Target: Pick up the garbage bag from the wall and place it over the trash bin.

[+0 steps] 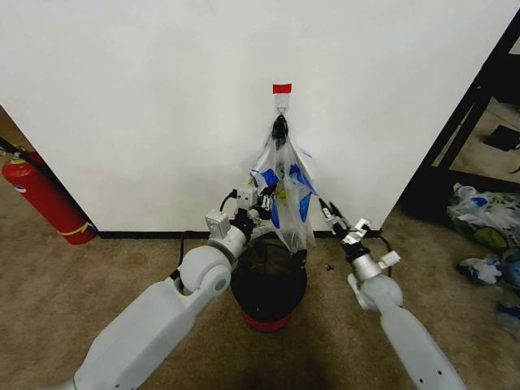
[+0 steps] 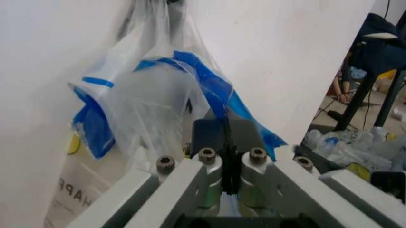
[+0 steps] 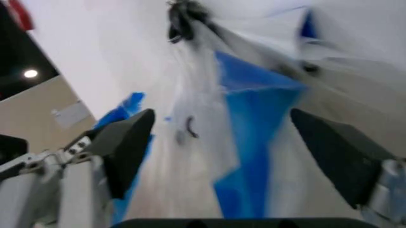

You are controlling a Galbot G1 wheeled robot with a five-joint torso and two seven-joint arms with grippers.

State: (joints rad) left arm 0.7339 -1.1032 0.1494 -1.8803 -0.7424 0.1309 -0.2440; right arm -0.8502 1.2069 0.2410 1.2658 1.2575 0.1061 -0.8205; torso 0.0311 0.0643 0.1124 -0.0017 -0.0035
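My white left forearm and wrist (image 1: 213,272) cover part of the round black mesh trash bin (image 1: 272,284). The thin see-through printed garbage bag (image 3: 247,123) smears into blue and white streaks in my right wrist view. In my left wrist view the grey printed letters (image 2: 71,192) are cut off by the edge, but partly readable as "HAPP".

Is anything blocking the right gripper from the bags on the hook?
Nothing visible. The right gripper, jaws open, sits just beside the hanging garbage bag with clear space between. The left gripper is at the bag's other side, above the trash bin.
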